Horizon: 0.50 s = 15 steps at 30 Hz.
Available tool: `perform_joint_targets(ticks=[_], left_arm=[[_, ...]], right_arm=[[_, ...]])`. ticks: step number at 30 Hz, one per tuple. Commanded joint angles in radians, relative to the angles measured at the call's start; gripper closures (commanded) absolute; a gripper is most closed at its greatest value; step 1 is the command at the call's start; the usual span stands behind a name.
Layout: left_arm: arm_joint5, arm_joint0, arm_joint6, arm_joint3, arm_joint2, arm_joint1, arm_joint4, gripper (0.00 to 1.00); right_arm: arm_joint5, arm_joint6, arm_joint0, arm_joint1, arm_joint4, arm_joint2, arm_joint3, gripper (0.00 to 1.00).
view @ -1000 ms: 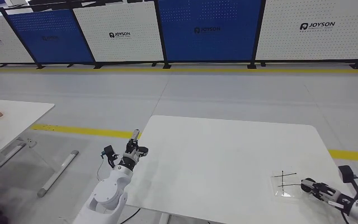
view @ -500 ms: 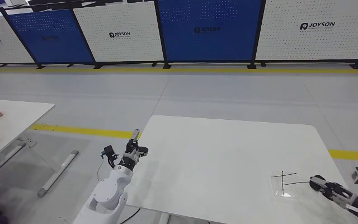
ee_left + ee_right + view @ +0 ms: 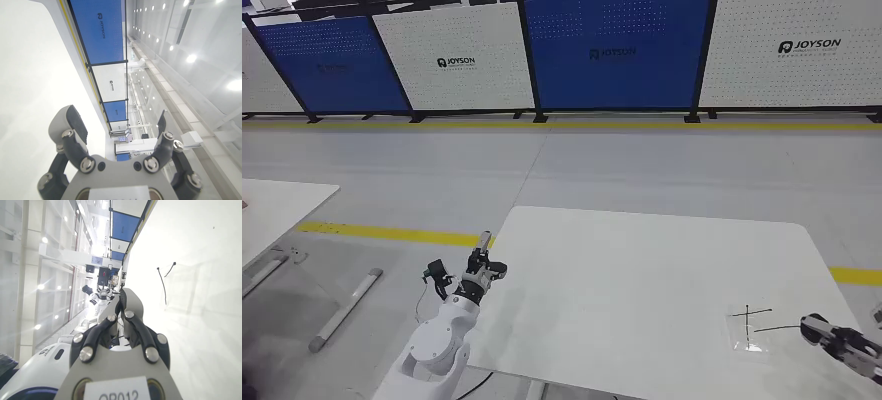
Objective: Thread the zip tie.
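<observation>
At the near right corner of the white table (image 3: 642, 270), the right gripper (image 3: 816, 328) is clenched on one end of a thin black zip tie (image 3: 777, 327). Seen from above, the tie runs from the gripper's tips back over the edge of a clear tray (image 3: 764, 345). The right wrist camera shows the two fingers (image 3: 132, 302) pressed flat together, pointing out past the table's edge with the tray off to one side. Two more zip ties (image 3: 163, 286) lie on that tray: one long, and one lying across it, with their square heads near each other. Across the table, at its left edge, the left gripper (image 3: 482, 258) hangs released. Its jaws are spread wide and the ribbed black pads (image 3: 78, 123) face each other across open air, well apart from the tray and the ties.
</observation>
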Motion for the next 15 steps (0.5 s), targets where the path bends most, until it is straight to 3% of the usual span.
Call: perform_joint_targets(ticks=[1,4,6,10,12,15], left_arm=[[0.000,0.000,0.000,0.000,0.000,0.000,0.000,0.00],[0.000,0.000,0.000,0.000,0.000,0.000,0.000,0.00],[0.000,0.000,0.000,0.000,0.000,0.000,0.000,0.00],[0.000,0.000,0.000,0.000,0.000,0.000,0.000,0.00],[0.000,0.000,0.000,0.000,0.000,0.000,0.000,0.00],[0.000,0.000,0.000,0.000,0.000,0.000,0.000,0.00]], right_arm=[[-0.008,-0.044,-0.013,-0.004,0.034,-0.002,-0.011,1.00],[-0.031,-0.167,-0.060,-0.017,0.110,0.004,-0.052,1.00],[-0.043,-0.233,-0.127,-0.027,0.156,-0.005,-0.136,1.00],[-0.072,-0.343,-0.248,-0.039,0.130,-0.021,-0.306,1.00],[-0.054,-0.389,-0.271,-0.042,0.102,-0.032,-0.350,1.00],[-0.054,-0.389,-0.271,-0.042,0.102,-0.032,-0.350,1.00]])
